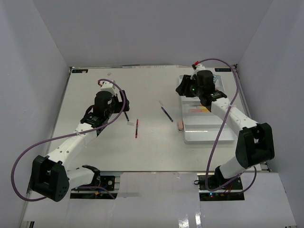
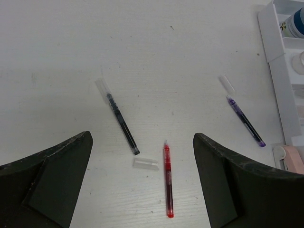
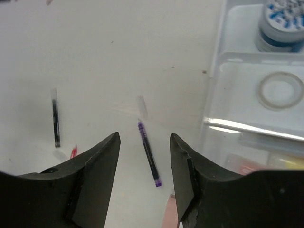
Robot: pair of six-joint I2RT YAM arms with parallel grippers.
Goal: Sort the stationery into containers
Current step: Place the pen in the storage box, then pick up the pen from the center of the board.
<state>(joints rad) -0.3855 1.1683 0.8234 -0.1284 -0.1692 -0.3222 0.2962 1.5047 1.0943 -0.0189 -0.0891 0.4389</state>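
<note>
Left wrist view: red pen [image 2: 168, 180] lies loose around mid-table, framed between the left gripper's [image 2: 142, 137] wide-spread empty fingers without touching them, black pen [image 2: 119, 118] just beside it on the left-edge side, purple pen [image 2: 244, 121] nearer the white tray [image 2: 274, 42] by the right edge, where the right gripper [image 3: 145, 137] hangs spread too.

Bright even light, right wrist blurred

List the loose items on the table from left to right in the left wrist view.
black pen → loose clear cap → red pen → purple pen → pink eraser-like piece
</note>
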